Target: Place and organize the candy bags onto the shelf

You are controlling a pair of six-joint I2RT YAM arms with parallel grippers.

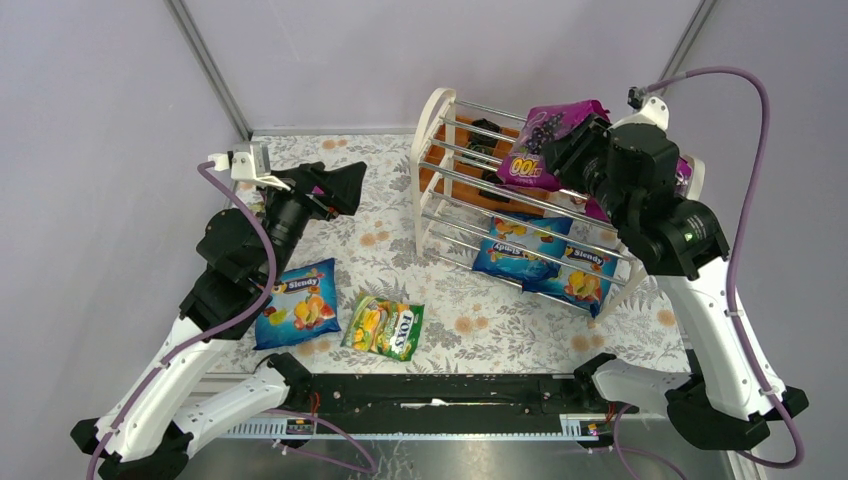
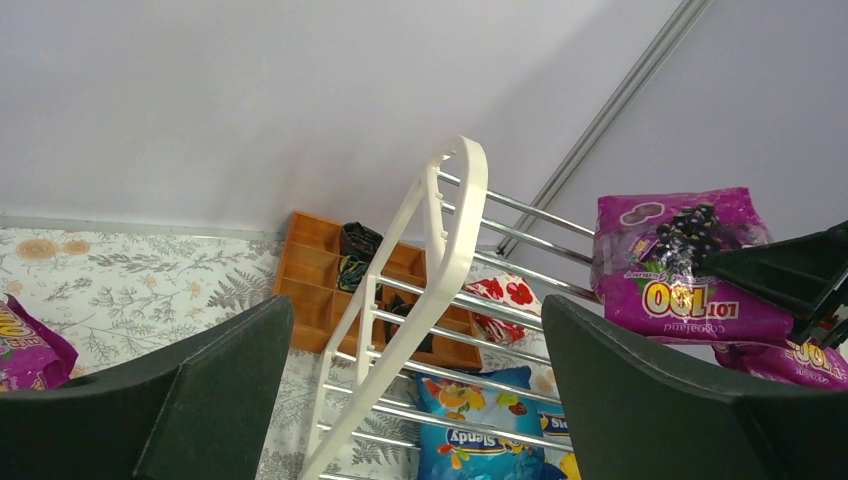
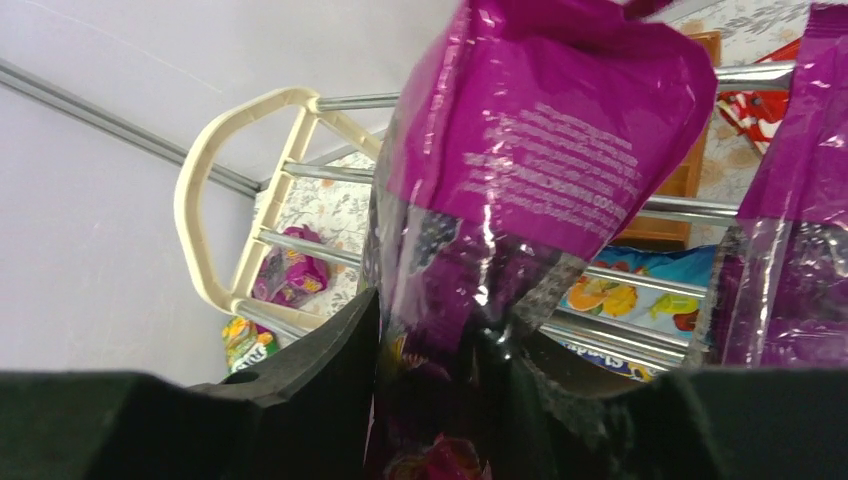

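**Magenta bag at the top tier, right claw around it**

Nearest the arm bases, two candy bags lie flat and well apart from the shelf on the flowered table: a blue Slendy bag and, just beside it to the right, a green-yellow FOX'S bag. A loose magenta bag lies farther back at the table's left side, near the left arm.

The shelf stands right of centre, set at a slant. Low in it, under the upper rods, two shelved Slendy bags lie side by side, face up. On the top tier a held magenta bag rests tilted on the chrome rods, its "100" print upside down in the top view. A second magenta bag lies just to its right, largely hidden under the right arm.

Behind the shelf sits an orange wooden tray with small compartments. One holds something dark that is too small to name, and a red-and-white pack shows through the rods beside it.

The right arm rises from its base and bends over the shelf's right end, with the right claw at the top tier. In the wrist view the held bag's lower part stands between the two fingers and touches the left finger — whether they pinch it or merely flank it, I cannot tell.

The left arm is raised over the table's left side with its elbow bent. The left claw points toward the shelf's white end panel — spread wide and empty.
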